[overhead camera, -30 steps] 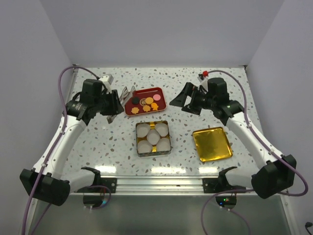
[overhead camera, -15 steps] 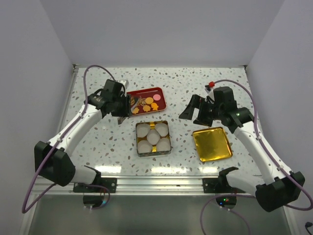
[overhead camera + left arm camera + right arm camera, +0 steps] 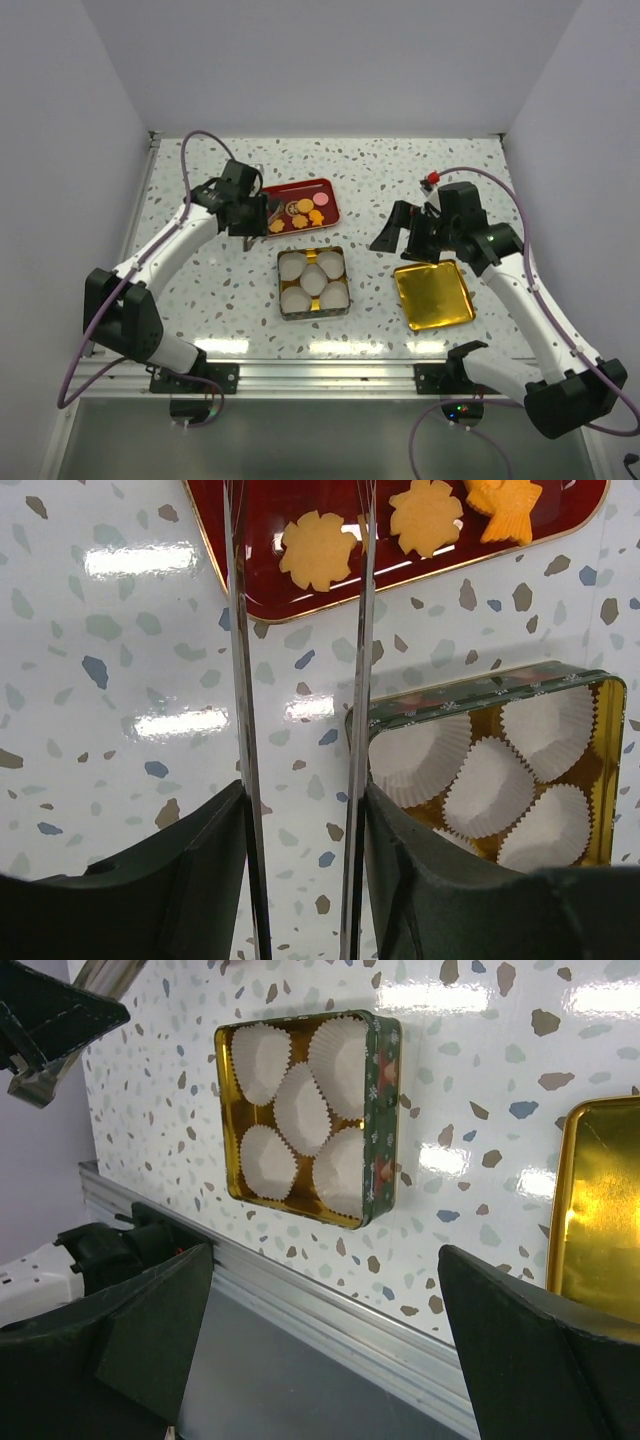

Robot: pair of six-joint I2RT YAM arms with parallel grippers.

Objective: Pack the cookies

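Observation:
The cookies, small orange, yellow and pink biscuits, lie in a red tray. My left gripper hangs over the tray's left end, half open around metal tongs. In the left wrist view the two tong blades stand apart, their tips on either side of an orange flower-shaped cookie. Two more orange cookies lie to its right. My right gripper hovers wide open beyond the gold lid, with nothing between its fingers.
A square tin lined with several white paper cups sits just in front of the red tray. Its gold lid lies flat to the right. The table's metal front rail runs below the tin.
My left arm has come down, lowering the tongs at the tray's left end. My right gripper has drifted slightly right and toward the gold lid, still open.

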